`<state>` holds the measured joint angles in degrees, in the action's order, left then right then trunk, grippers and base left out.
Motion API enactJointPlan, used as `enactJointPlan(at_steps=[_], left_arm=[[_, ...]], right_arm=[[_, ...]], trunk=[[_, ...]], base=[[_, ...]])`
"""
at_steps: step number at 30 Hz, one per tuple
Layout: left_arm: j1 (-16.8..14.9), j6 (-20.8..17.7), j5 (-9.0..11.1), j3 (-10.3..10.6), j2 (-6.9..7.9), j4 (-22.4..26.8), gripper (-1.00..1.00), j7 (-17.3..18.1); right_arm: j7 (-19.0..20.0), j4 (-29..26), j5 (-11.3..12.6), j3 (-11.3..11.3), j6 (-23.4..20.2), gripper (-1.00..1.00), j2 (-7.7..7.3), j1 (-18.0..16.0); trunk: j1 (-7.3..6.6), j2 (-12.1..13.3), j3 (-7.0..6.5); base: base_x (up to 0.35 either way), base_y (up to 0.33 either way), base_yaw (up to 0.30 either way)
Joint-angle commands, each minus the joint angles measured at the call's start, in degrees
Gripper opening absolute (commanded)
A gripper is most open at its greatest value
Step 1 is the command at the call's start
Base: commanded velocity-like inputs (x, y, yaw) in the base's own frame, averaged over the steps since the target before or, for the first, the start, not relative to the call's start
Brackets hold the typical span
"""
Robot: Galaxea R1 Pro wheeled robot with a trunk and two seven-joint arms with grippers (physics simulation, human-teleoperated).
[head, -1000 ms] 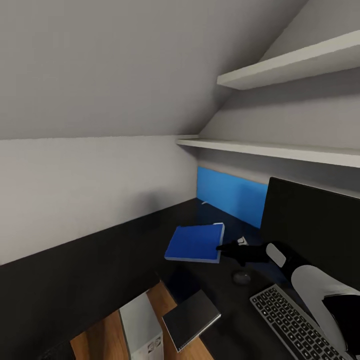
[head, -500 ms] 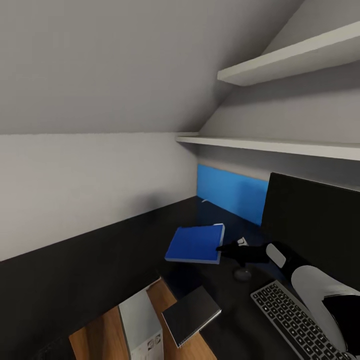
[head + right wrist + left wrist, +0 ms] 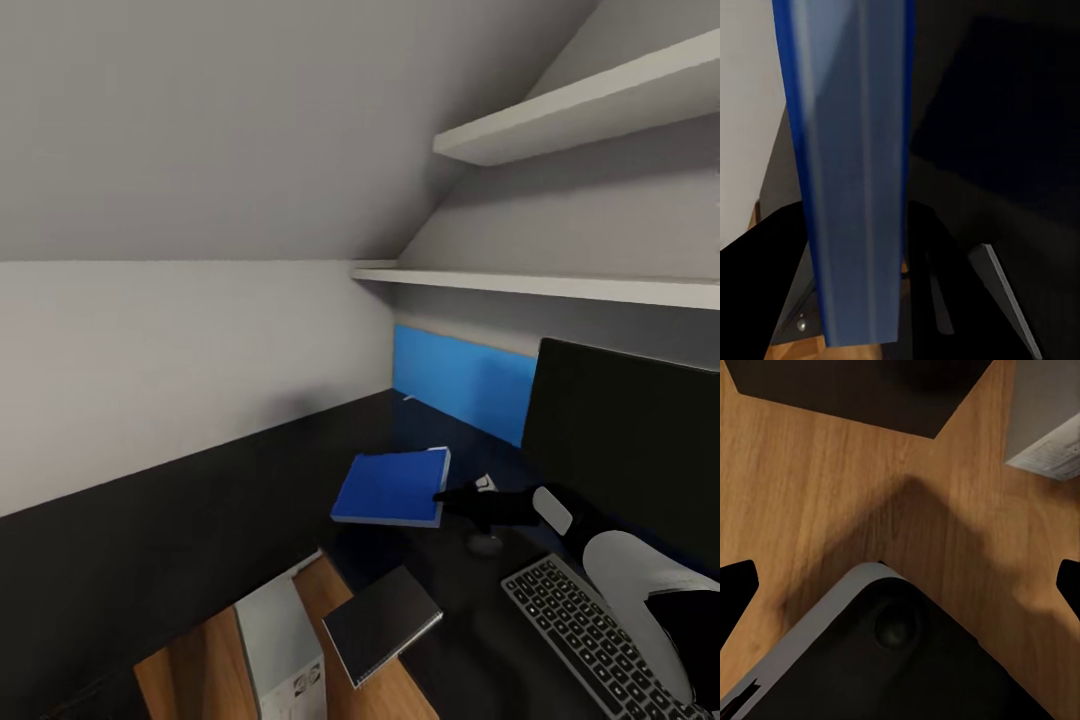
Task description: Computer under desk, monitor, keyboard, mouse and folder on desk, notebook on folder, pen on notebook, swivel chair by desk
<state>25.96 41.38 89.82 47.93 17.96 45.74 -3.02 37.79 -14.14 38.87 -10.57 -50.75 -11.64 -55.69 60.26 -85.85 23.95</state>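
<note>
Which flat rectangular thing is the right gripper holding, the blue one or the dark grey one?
The bright-blue folder, clamped at its edge by the right gripper above the desk; the dark grey slab lies untouched.

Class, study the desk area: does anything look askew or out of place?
Yes: the folder is not lying flat; the right gripper holds it by one edge above the desk.

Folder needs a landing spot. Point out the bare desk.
Bare desk runs left of the folder, along the wall. It is crowded on the right: right gripper, mouse, keyboard, monitor.
</note>
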Motion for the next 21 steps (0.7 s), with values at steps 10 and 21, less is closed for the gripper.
enactJointPlan(at_steps=[10, 21], left_arm=[[0.0, 0.3, 0.0, 0.2, -0.01, 0.1, 1.0, -0.3], [0.0, 0.3, 0.0, 0.2, -0.03, 0.1, 1.0, -0.3]], right_arm=[[0.3, -0.1, 0.1, -0.4, -0.1, 1.0, -0.05, 0.0], [0.3, -0.4, 0.1, -0.4, -0.1, 1.0, -0.11, 0.0]], trunk=[[0.0, 0.0, 0.05], [0.0, 0.0, 0.05]], base=[[0.0, 0.0, -0.121], [0.0, 0.0, -0.006]])
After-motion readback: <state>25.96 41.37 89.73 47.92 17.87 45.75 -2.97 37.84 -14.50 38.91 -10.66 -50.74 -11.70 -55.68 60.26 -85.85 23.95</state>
